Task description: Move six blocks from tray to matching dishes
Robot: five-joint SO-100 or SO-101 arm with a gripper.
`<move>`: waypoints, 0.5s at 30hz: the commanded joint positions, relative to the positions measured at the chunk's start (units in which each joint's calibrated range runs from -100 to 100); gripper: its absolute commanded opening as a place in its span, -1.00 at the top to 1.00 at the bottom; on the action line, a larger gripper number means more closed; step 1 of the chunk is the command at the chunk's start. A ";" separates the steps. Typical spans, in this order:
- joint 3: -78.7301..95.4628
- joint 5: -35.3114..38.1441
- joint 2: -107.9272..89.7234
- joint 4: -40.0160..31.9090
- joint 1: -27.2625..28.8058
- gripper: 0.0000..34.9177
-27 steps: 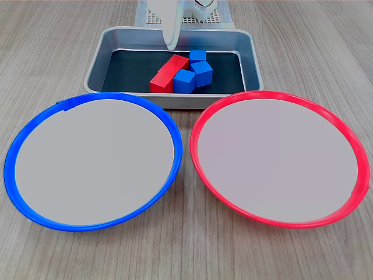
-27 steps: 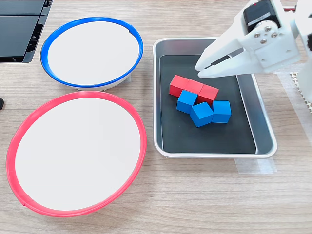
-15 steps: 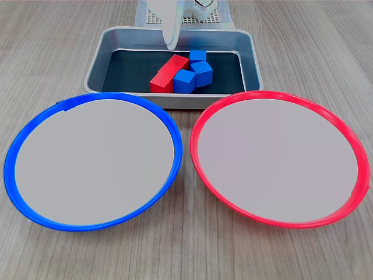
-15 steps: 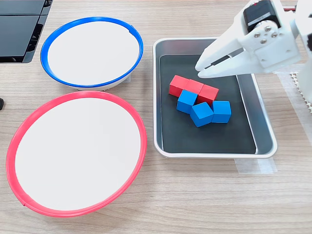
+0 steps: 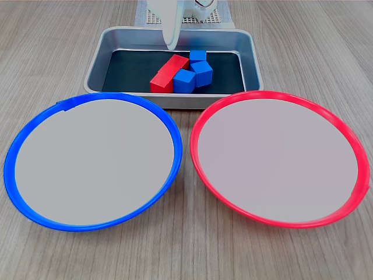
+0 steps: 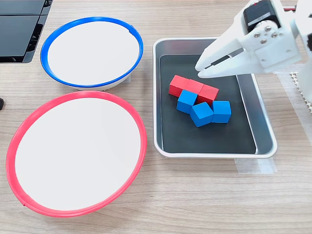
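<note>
The silver tray [image 6: 214,152] [image 5: 96,64] holds the blocks in one cluster. Three red blocks [image 6: 194,89] [image 5: 169,73] lie in a touching row. Three blue blocks [image 6: 201,113] [image 5: 201,72] sit against them. My white gripper [image 6: 199,70] [image 5: 170,44] hangs above the tray, just above and beside the red row. Its fingers are shut with only a thin slit between them and hold nothing. Both dishes are bare: the blue-rimmed dish [image 6: 91,48] [image 5: 93,160] and the red-rimmed dish [image 6: 75,153] [image 5: 277,157].
My arm's white body [image 6: 273,34] overhangs the tray at the second exterior view's right. A white mesh base [image 6: 297,87] lies beside it. A dark panel [image 6: 19,24] sits at that same view's top left. Clear tape [image 6: 253,165] fixes the tray to the wooden table.
</note>
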 commanded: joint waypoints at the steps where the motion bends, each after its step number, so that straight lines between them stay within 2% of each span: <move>1: 0.09 0.20 -0.26 0.11 -0.38 0.98; 6: 0.09 0.39 -0.26 0.11 -0.38 0.98; 10: 0.09 2.34 -0.17 0.19 -3.86 0.98; 13: -3.73 1.51 4.69 2.34 -4.71 0.99; 15: -11.11 5.03 9.21 6.39 -3.86 0.99</move>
